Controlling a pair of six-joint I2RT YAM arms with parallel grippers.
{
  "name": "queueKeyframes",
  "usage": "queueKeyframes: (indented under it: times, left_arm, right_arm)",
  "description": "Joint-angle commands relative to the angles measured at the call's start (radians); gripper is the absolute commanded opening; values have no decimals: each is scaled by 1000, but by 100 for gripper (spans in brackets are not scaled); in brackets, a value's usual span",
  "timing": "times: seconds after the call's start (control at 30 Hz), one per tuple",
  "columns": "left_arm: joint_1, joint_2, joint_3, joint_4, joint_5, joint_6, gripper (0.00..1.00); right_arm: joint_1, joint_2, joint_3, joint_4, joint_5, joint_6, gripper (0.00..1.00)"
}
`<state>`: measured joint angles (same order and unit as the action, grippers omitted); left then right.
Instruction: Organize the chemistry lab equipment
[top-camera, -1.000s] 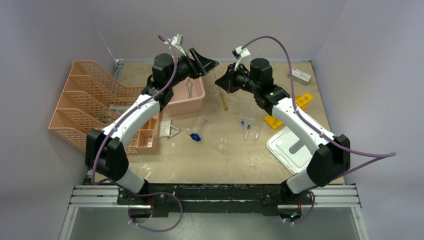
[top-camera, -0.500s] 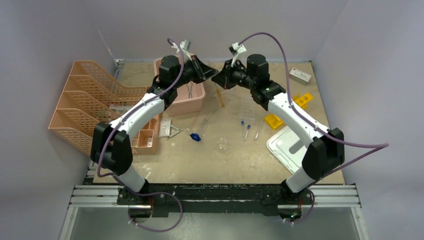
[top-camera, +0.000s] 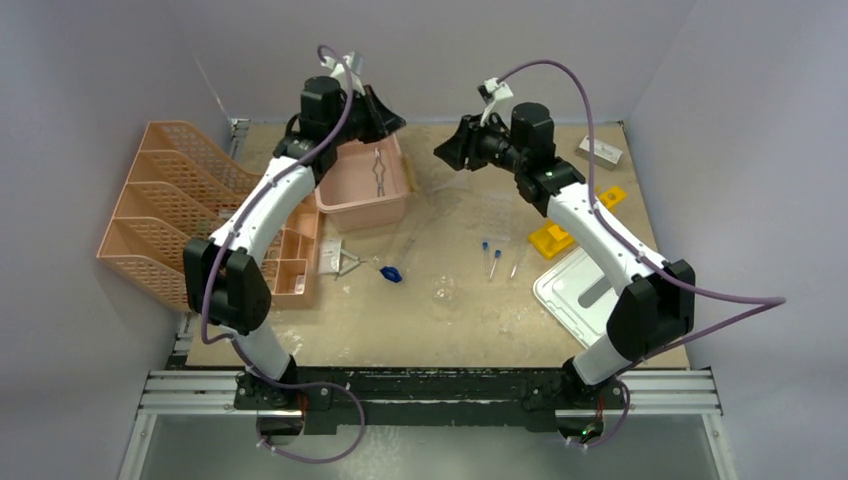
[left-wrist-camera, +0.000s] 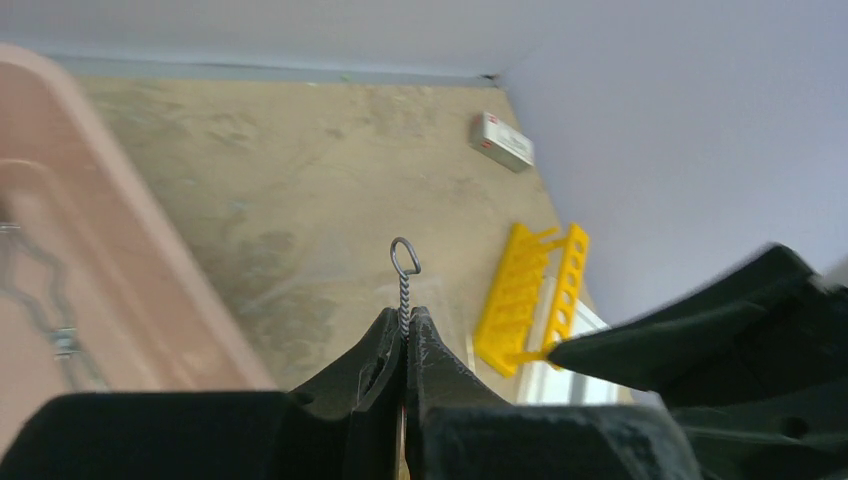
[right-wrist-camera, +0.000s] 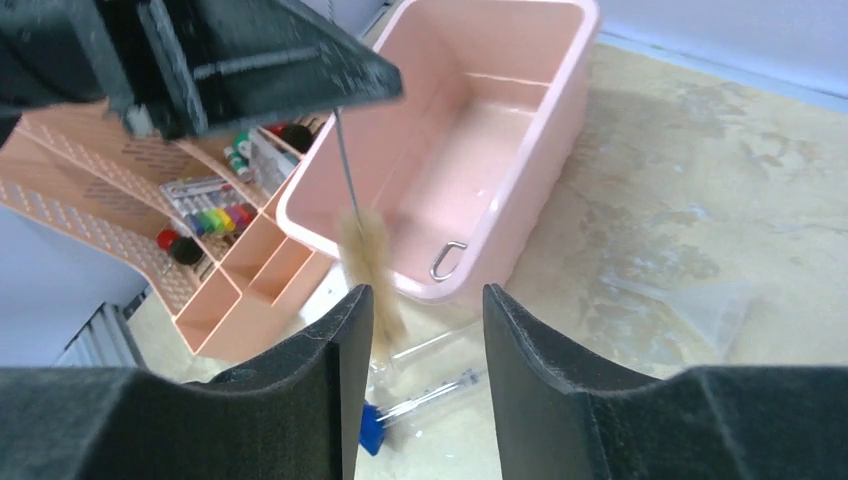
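My left gripper (left-wrist-camera: 405, 316) is shut on the twisted wire stem of the tube brush (left-wrist-camera: 405, 262), whose end loop sticks out past the fingertips. In the right wrist view the brush (right-wrist-camera: 368, 262) hangs bristles down from the left gripper (right-wrist-camera: 335, 95), beside the pink bin (right-wrist-camera: 520, 160). My right gripper (right-wrist-camera: 424, 300) stands open, the bristles just off its left finger. From above, the left gripper (top-camera: 386, 117) is over the bin's far end and the right gripper (top-camera: 446, 152) faces it. Metal tongs (top-camera: 380, 172) lie in the bin. Blue-capped tubes (top-camera: 490, 256), a small beaker (top-camera: 444, 290) and a blue-ended dropper (top-camera: 390, 273) lie on the table.
Orange mesh trays (top-camera: 165, 205) and a small compartment organizer (top-camera: 292, 268) stand at the left. A yellow holed rack (top-camera: 553, 240) and a white lid (top-camera: 580, 295) sit at the right. A small white box (top-camera: 600, 152) rests by the far right wall.
The left gripper has closed on the brush's wire and the right gripper has opened off it. The left arm carried the brush back left over the bin; the right gripper drew away to the right.
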<state>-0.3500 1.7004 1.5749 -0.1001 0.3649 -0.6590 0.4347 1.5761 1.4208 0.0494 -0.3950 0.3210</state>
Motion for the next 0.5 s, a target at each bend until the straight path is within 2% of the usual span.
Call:
queueKeyframes:
  times: [0.0,0.17,0.4,0.47]
  left_arm:
    - [98,63,146,-201,-57,99,0]
    - [135,194,317,-410,-233,93,0]
    - [140,437,510,-591,-232,97,0]
    - [137,483,540,-620,-272,97,0]
  right_arm:
    - [-24,-94,-21,28,59,-2,48]
    - [-48,-99,-46,12,79,-3,48]
    - [-56,-74,-48,-3,103,-14,48]
    - [-56,-63,-33,-19,122,-23,49]
